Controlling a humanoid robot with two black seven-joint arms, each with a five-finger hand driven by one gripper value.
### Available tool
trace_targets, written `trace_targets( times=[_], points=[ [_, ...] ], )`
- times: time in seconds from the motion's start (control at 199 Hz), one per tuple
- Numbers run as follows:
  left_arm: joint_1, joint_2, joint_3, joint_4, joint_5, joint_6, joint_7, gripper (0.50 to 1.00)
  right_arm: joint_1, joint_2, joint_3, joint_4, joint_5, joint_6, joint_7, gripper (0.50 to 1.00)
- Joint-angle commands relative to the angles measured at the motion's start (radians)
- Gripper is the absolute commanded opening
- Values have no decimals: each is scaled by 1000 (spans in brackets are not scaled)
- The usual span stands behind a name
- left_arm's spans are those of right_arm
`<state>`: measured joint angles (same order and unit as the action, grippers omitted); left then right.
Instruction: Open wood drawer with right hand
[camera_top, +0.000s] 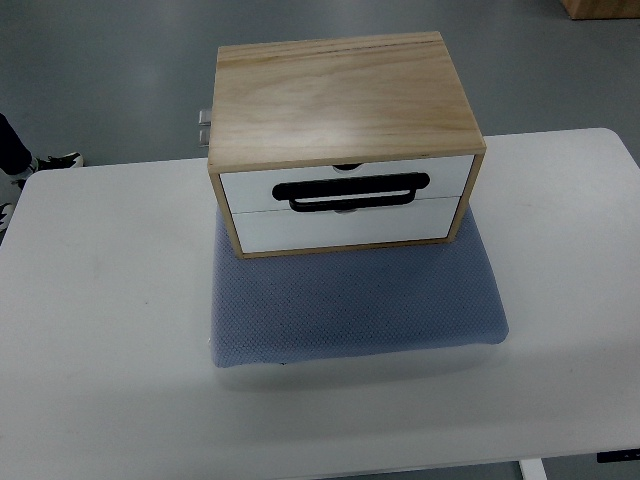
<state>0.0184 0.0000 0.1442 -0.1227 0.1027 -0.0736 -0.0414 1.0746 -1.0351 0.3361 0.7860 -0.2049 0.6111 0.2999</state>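
A light wood drawer box stands on a blue-grey mat at the back middle of the white table. Its front faces me with two white drawer fronts, upper and lower, both closed flush. A black handle lies across the seam between them. Neither robot hand shows in the top view.
The mat extends in front of the box toward me. A person's shoe shows on the floor beyond the table's far left corner. A wooden object sits at the top right on the grey floor.
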Motion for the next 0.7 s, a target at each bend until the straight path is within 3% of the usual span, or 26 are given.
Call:
trace_targets(
  times=[0.0,0.161,0.508,0.695],
  points=[
    [0,0,0,0,0,0,0,1000,33,-2,1,10,-1,0,-1,944],
    [0,0,0,0,0,0,0,1000,18,-13,-2,95,-24,0,-1,944],
    [0,0,0,0,0,0,0,1000,-18,-164,-5,436,-22,0,5,944],
    [0,0,0,0,0,0,0,1000,-31,-184,-16,536,-25,0,4,944]
  ],
)
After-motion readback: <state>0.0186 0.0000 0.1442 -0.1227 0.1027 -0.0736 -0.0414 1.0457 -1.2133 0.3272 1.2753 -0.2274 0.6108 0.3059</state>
